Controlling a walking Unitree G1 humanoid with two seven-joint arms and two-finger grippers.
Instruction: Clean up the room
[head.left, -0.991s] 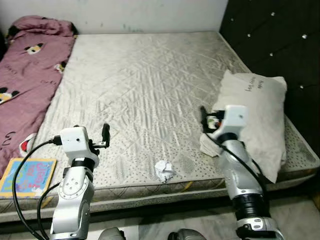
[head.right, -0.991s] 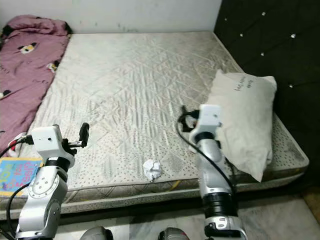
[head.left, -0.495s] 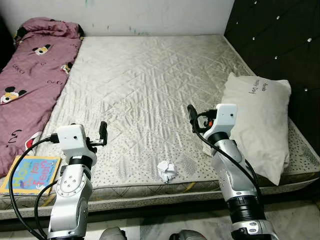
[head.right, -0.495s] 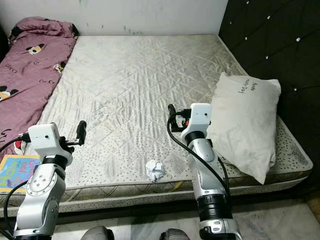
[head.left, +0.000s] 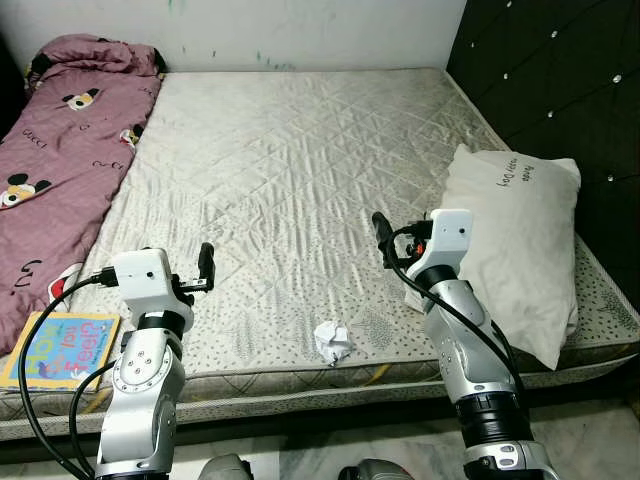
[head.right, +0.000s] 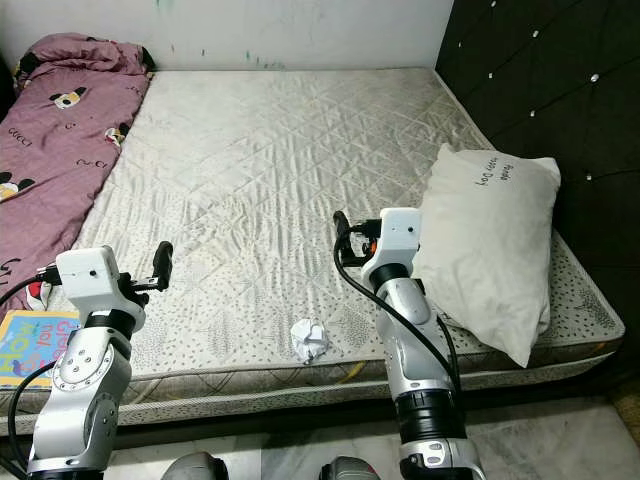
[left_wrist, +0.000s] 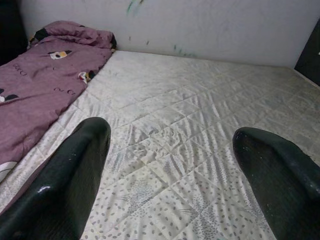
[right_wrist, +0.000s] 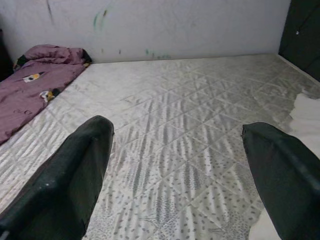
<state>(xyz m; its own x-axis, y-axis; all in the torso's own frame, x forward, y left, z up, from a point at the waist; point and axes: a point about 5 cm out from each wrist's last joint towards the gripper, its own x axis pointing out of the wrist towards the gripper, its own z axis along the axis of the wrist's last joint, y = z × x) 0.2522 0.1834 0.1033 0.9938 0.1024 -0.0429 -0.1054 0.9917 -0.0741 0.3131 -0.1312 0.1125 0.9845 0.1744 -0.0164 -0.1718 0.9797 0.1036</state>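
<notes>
A crumpled white paper ball lies on the bare quilted mattress near its front edge, between my two arms. My left gripper hovers over the mattress's front left part, open and holding nothing, left of the ball. My right gripper is open too, held above the mattress beside a white pillow and right of the ball. In the left wrist view the fingers frame bare mattress. In the right wrist view the gripper faces the far wall.
A purple cartoon-print blanket covers the mattress's left side. A colourful children's book lies at the front left corner. A dark tufted headboard stands on the right. The floor runs along the bed's front edge.
The camera view shifted slightly a second ago, then settled. My right gripper swung a little left, away from the pillow. The left arm and paper ball stayed put.
</notes>
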